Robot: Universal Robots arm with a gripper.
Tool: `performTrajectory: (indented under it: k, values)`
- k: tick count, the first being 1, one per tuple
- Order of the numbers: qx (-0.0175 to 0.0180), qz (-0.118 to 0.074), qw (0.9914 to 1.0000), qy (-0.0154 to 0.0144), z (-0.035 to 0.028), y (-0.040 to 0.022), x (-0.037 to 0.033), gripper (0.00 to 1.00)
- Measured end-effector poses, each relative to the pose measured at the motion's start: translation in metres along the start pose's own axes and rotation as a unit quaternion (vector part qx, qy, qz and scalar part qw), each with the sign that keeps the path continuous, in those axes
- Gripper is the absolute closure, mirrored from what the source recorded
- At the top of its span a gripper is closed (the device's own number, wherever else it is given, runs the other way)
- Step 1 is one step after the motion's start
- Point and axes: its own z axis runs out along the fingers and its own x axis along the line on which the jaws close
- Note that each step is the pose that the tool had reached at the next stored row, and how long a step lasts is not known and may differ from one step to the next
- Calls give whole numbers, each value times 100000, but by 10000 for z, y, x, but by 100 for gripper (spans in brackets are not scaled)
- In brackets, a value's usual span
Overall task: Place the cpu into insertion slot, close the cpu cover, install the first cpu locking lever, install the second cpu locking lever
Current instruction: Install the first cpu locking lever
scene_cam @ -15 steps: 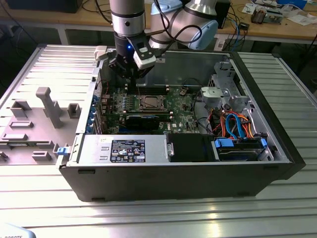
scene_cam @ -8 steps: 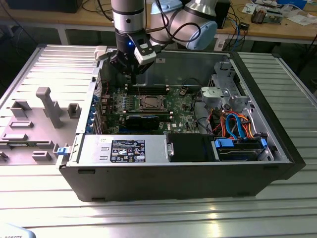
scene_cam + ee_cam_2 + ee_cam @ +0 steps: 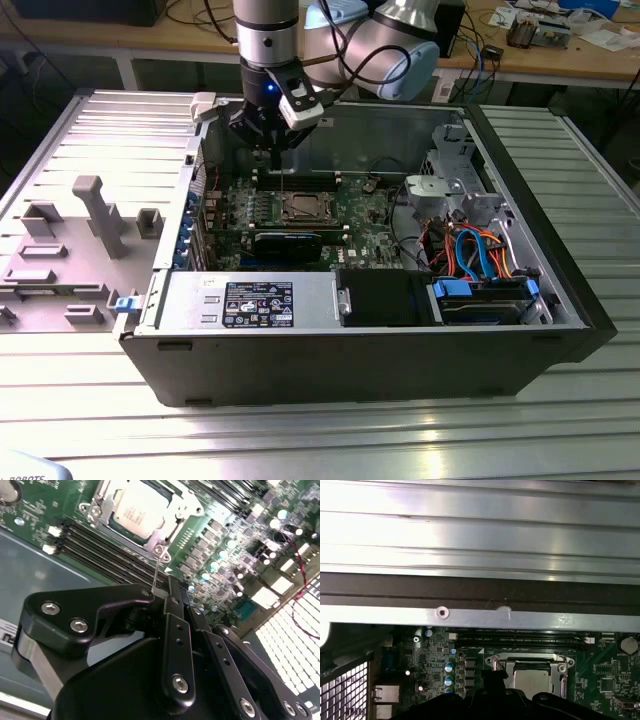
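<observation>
A: cpu (image 3: 134, 511) sits in the slot (image 3: 172, 530), dull silver top showing through the cover (image 3: 187, 505) window. Cover looks down over it, a thin stamped steel frame.

B: Tool?

A: Tool (image 3: 159, 597) is clenched on the tip of a thin wire lever (image 3: 157, 570). The lever runs from the fingers to the socket corner. In the exterior view the tool (image 3: 275, 150) hangs just above the board (image 3: 365, 225), behind the socket.

B: Risks?

A: Lever is springy round wire and the grip is narrow. My guess: it could slip out and snap back. If it misses its hook, the cover isn't really locked. Memory slots (image 3: 100, 545) lie right beside the lever's path, and the tool body is bulky black metal, so a low sweep could clip them or the small capacitors (image 3: 230, 544).

B: Surroundings?

A: Green board, densely populated. Black sheet-metal case (image 3: 540, 190), orange and blue cables (image 3: 470, 250) on the exterior view's right. Ribbed aluminium desk (image 3: 320, 440) below it, glossy.
</observation>
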Motion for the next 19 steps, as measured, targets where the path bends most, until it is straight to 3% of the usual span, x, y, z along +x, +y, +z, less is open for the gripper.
performTrajectory:
  k: [4, 10, 13, 19]
  values:
    - [0, -21, 100000, 1, 7, -2, -74, 89]
    - [-8, -22, 100000, -11, 23, -3, -100, 89]
    - [-420, 145, 99999, -17, 35, -4, -123, 89]
    - [-460, 2216, 99974, -49, 74, -4, -149, 89]
